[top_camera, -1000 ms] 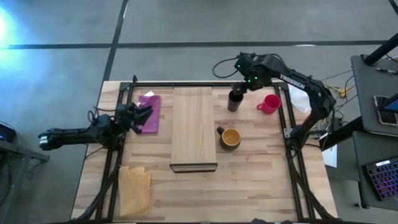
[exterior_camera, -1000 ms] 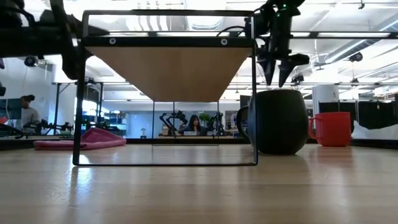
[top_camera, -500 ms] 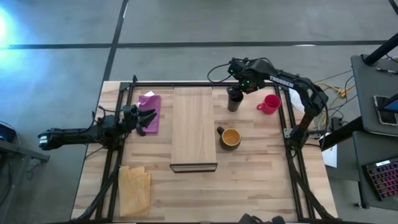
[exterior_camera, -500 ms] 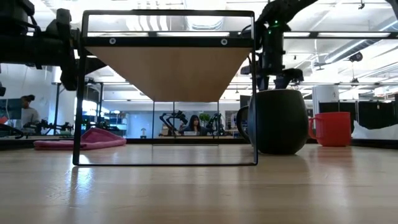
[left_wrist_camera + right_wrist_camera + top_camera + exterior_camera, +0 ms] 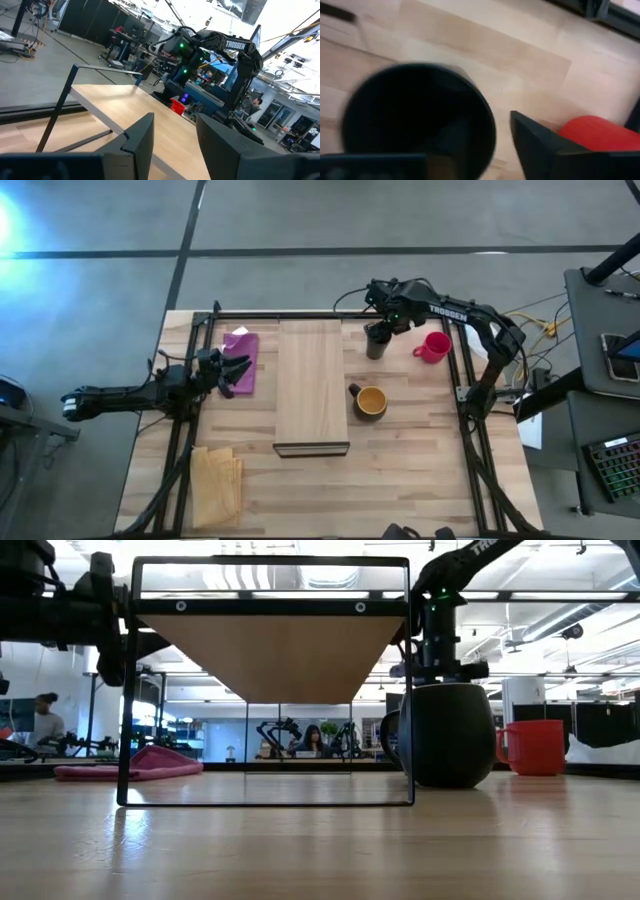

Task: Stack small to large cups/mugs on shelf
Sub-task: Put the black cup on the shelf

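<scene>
The tall black tumbler [image 5: 376, 342] stands on its base on the tabletop, just right of the shelf's far end. My right gripper [image 5: 384, 323] is open right above its mouth [image 5: 420, 120]. One finger [image 5: 540, 145] stands outside the rim on the red mug's side; the other shows only at the picture's edge. The red mug [image 5: 434, 346] stands to the right. The dark mug with the yellow inside [image 5: 370, 401] stands nearer, beside the shelf [image 5: 312, 385], and hides the tumbler in the low view. My left gripper [image 5: 238, 370] is open and empty at the left.
A pink cloth [image 5: 240, 362] lies under my left gripper, left of the shelf. A yellowish cloth [image 5: 216, 480] lies at the near left. Black frame rails [image 5: 455, 370] run along the table's sides. The shelf's dark wire frame [image 5: 270, 680] faces the near edge.
My right gripper has gone almost straight down, from higher over the tumbler to right above its mouth. The cups and the shelf have stayed where they were.
</scene>
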You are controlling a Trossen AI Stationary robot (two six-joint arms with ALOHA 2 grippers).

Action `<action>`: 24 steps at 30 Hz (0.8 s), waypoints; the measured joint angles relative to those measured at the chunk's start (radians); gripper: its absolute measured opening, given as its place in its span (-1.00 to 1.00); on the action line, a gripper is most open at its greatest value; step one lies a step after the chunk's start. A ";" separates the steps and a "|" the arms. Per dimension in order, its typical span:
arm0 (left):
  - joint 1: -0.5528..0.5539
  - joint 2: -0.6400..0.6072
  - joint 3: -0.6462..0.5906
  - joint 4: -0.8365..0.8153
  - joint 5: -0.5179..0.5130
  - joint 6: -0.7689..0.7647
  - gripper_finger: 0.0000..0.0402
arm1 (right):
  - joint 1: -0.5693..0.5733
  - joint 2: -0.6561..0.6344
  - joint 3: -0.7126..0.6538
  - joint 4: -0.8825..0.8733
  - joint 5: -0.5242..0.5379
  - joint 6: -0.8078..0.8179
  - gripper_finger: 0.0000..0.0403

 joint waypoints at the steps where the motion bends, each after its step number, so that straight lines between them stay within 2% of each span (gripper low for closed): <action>1: 0.000 0.000 0.000 0.000 0.000 0.000 -0.34 | 0.000 -0.004 0.005 0.002 0.001 0.001 -0.50; 5: 0.000 0.000 0.000 0.000 0.000 -0.001 -0.34 | 0.000 -0.008 0.011 0.000 0.007 -0.016 -0.82; 7: 0.000 0.000 0.000 0.000 0.000 -0.001 -0.34 | 0.000 -0.008 0.011 -0.003 0.007 -0.026 -0.92; 15: 0.000 -0.004 0.000 0.001 0.000 -0.001 -0.34 | 0.004 -0.016 0.017 -0.021 -0.026 -0.026 -0.95; 24: 0.000 0.000 0.001 0.001 0.000 -0.001 -0.34 | 0.081 -0.020 0.233 -0.201 0.060 -0.069 -0.96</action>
